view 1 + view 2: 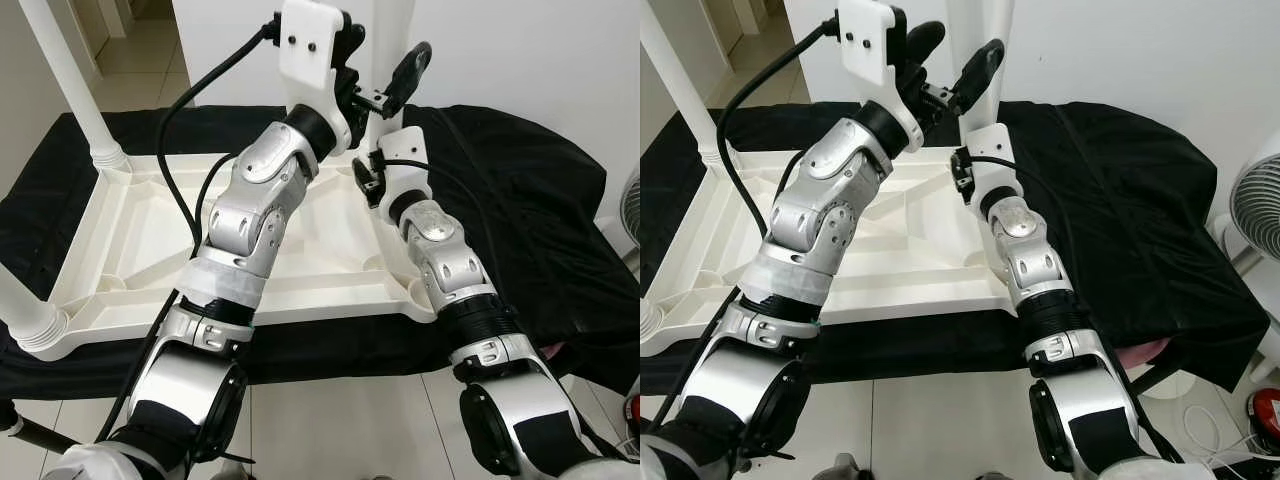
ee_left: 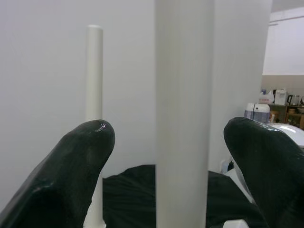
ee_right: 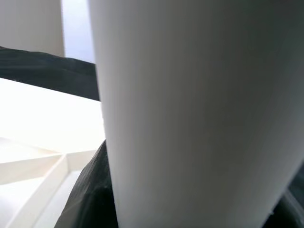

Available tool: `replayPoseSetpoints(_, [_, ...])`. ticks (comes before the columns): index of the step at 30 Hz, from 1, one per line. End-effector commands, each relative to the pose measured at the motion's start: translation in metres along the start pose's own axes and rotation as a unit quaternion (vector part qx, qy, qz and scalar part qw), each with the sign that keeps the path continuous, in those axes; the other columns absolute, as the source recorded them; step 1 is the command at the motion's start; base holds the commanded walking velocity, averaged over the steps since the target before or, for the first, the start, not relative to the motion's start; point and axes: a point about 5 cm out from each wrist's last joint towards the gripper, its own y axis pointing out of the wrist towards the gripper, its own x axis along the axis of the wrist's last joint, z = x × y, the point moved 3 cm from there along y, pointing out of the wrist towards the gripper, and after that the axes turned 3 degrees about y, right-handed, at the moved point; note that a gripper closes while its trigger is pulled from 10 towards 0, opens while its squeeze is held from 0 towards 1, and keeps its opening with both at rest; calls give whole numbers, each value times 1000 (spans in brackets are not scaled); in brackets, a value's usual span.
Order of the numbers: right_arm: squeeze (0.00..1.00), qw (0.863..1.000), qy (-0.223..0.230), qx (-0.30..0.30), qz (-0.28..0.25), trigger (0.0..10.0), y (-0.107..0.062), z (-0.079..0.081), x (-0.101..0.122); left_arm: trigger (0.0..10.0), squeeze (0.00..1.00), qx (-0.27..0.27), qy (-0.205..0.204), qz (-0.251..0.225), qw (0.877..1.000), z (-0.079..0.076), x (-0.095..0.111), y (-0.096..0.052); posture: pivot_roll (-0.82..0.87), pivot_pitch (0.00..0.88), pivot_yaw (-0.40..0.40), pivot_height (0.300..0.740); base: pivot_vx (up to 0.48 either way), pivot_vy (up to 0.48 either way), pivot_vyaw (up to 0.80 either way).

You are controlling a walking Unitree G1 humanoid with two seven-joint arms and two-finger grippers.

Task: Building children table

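Observation:
The white children's table (image 1: 140, 250) lies upside down on a black cloth (image 1: 520, 200), ribbed underside up. Its far right leg (image 1: 392, 40) stands upright at the corner. My left gripper (image 1: 382, 78) is raised and open, one black finger (image 2: 71, 161) on each side of a loose fourth leg (image 2: 183, 71) without touching it. Lower down, my right gripper (image 1: 372, 152) is pressed to the lower part of the same loose leg (image 3: 190, 95), shut on it, with a black finger (image 3: 90, 190) against its side.
Two more white legs stand upright: one at the far left corner (image 1: 70, 80), one at the near left corner (image 1: 22, 300). A white fan (image 1: 1252, 200) and a red object (image 1: 1266, 412) are on the right. Tiled floor runs along the near edge.

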Motion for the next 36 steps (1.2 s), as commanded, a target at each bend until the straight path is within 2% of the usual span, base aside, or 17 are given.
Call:
replayPoseSetpoints(1, [0, 1000, 19, -18, 7, 10000, -3, -6, -5, 10000, 0, -19, 14, 13, 1000, -6, -5, -4, -27, 0, -21, 740, 0, 0, 0])
replayPoseSetpoints(4, [0, 999, 22, -25, 10, 10000, -5, -9, -8, 10000, 0, -24, 24, 23, 999, -8, -11, -7, -27, 0, -21, 740, 0, 0, 0])
replayPoseSetpoints(6, [0, 998, 34, -55, 11, 10000, -9, -22, -10, 10000, 0, -35, 16, 50, 998, -15, -28, -18, -28, 0, -24, 740, 0, 0, 0])
replayPoseSetpoints(12, [0, 996, 41, -78, 13, 10000, -10, -32, -10, 10000, 0, -42, 10, 65, 997, -20, -37, -25, -30, 0, -23, 740, 0, 0, 0])
replayPoseSetpoints(15, [0, 994, 54, -94, 19, 10000, -13, -42, -13, 10000, 0, -79, 15, 112, 990, -34, -68, -46, -29, 0, -24, 740, 0, 0, 0])
replayPoseSetpoints(24, [0, 994, 74, -81, 16, 10000, -23, -37, -19, 10000, 0, -137, 32, 145, 979, -51, -88, -67, -27, 0, -32, 740, 0, 0, 0])
replayPoseSetpoints(27, [0, 994, 64, -84, 9, 10000, -30, -34, -20, 10000, 0, -165, 57, 164, 971, -57, -100, -78, -32, 0, -32, 740, 0, 0, 0])
replayPoseSetpoints(36, [0, 994, 68, -87, 6, 10000, -42, -32, -24, 10000, 0, -196, 83, 185, 959, -64, -111, -91, -37, 0, -33, 740, 0, 0, 0])
